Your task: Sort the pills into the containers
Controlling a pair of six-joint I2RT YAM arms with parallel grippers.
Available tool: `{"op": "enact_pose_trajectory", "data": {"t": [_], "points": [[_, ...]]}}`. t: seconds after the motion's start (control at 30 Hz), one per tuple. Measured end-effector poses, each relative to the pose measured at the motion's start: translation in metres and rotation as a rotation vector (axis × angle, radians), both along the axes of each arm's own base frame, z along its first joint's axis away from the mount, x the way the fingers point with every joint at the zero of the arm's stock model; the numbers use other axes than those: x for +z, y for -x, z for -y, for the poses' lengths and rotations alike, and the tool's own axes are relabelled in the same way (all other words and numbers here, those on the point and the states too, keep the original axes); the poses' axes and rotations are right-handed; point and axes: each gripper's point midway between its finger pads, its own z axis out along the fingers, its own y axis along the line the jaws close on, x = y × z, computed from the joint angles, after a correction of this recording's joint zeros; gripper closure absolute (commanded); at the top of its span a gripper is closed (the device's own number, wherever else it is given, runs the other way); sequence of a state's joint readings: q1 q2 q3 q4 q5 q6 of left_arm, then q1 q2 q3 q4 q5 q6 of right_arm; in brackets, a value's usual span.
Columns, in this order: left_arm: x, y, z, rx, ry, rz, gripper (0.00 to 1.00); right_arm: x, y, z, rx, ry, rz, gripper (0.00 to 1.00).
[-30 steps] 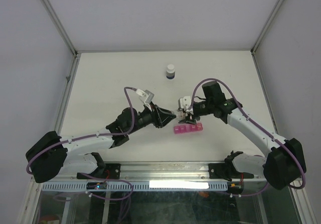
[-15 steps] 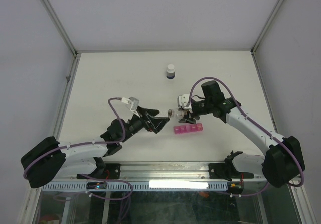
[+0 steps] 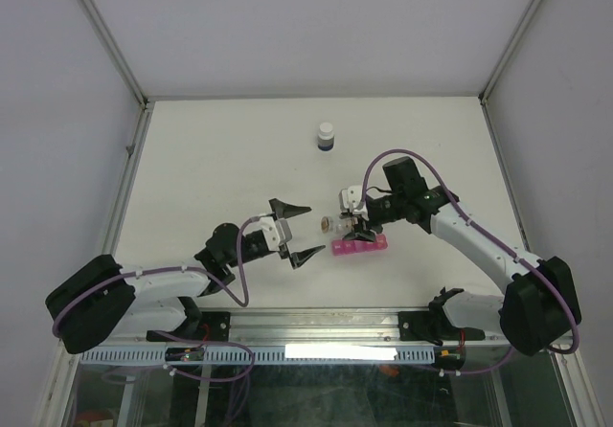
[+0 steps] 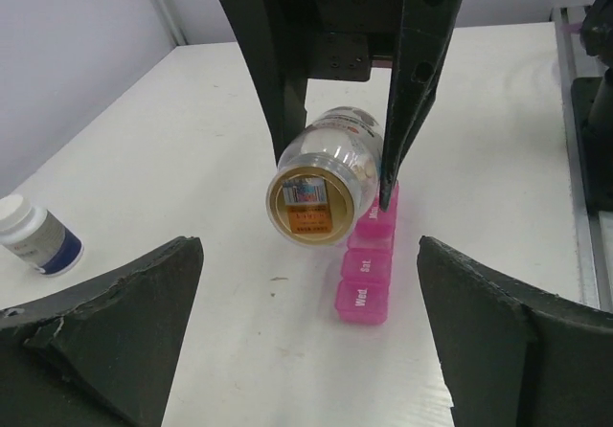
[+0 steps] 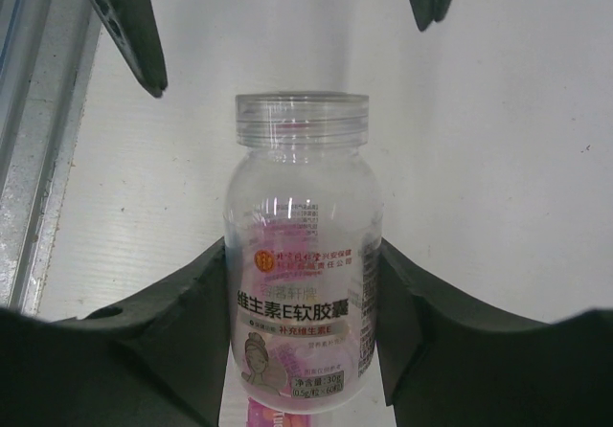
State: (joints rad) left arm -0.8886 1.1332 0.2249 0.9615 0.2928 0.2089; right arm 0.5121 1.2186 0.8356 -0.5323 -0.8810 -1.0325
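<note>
I had two arms out over the table: the left arm [image 3: 163, 279] reached in from the left of the pink pill organizer [image 3: 362, 246], and the right arm [image 3: 479, 240] curved in from its right. That made two claws. My left claw [image 3: 311, 229] hung just left of the organizer, released, its jaws spread wide with nothing between them. My right claw [image 3: 352, 222] was directly above the organizer's left end, clenched on the one clear bottle [image 5: 302, 264]. The bottle lay on its side in my grip, lifted off the table, with its clear lid pointing away from the organizer toward the left claw. It carried a printed label on its side and another on its lid end.

There was one organizer, a single strip lying flat on the table. In the left wrist view at least four lidded compartments showed in a row. The far end ran behind my right finger, so I could not count the whole strip. One dark bottle with a white cap [image 3: 327, 137] stood upright well beyond the organizer, toward the back edge.

The table [image 3: 192, 159] was plain white and matte, with a metal rail along each side. Pale grey walls [image 3: 306, 25] closed it in at the back and at both sides.
</note>
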Motion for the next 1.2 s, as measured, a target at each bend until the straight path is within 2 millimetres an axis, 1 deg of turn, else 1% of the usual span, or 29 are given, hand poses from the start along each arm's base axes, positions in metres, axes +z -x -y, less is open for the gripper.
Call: {"op": "enact_pose_trajectory", "data": {"t": [0.07,0.2,0.27,0.33,0.4,0.47,0.53,0.57,0.63,0.67,0.77,0.87,0.97,1.07,1.2], "points": [[-0.001,-0.004,0.007,-0.008,-0.021,0.017,0.08,-0.001,0.001,0.0,0.004,0.002,-0.001,1.0],[0.003,-0.011,0.017,-0.019,-0.03,0.03,0.2,-0.002,0.001,0.0,0.011,0.004,0.001,1.0],[0.004,-0.013,0.021,-0.026,-0.032,0.029,0.22,-0.003,0.002,0.0,0.015,0.004,-0.001,1.0],[0.002,-0.014,0.024,-0.029,-0.035,0.024,0.27,-0.004,0.002,0.0,0.017,0.005,-0.003,1.0],[0.001,-0.014,0.025,-0.035,-0.038,0.018,0.35,-0.004,0.002,0.0,0.019,0.005,-0.004,1.0],[-0.002,-0.013,0.027,-0.044,-0.043,0.008,0.39,-0.004,0.002,0.0,0.02,0.004,-0.003,1.0],[-0.005,-0.013,0.028,-0.048,-0.049,-0.001,0.48,-0.004,0.002,0.0,0.022,0.004,-0.002,1.0],[-0.005,-0.014,0.029,-0.049,-0.048,-0.006,0.51,-0.004,0.002,0.0,0.022,0.004,-0.001,1.0],[-0.006,-0.013,0.03,-0.056,-0.047,-0.018,0.53,-0.004,0.002,0.0,0.022,0.004,0.001,1.0],[-0.006,-0.013,0.03,-0.058,-0.045,-0.02,0.56,-0.004,0.002,0.0,0.022,0.004,0.001,1.0],[-0.006,-0.011,0.031,-0.066,-0.038,-0.04,0.69,-0.003,0.002,0.0,0.021,0.004,0.001,1.0],[-0.006,-0.01,0.031,-0.07,-0.027,-0.066,0.86,-0.004,0.001,0.0,0.02,0.004,0.001,1.0],[-0.005,-0.011,0.031,-0.061,-0.004,-0.118,0.95,-0.003,0.001,0.0,0.021,0.003,0.002,1.0],[-0.006,-0.013,0.031,-0.035,0.032,-0.23,1.0,-0.003,0.0,0.001,0.016,0.006,0.004,1.0],[-0.006,-0.02,0.034,0.026,0.088,-0.433,1.0,-0.004,-0.006,0.003,-0.006,0.014,0.01,1.0]]}}
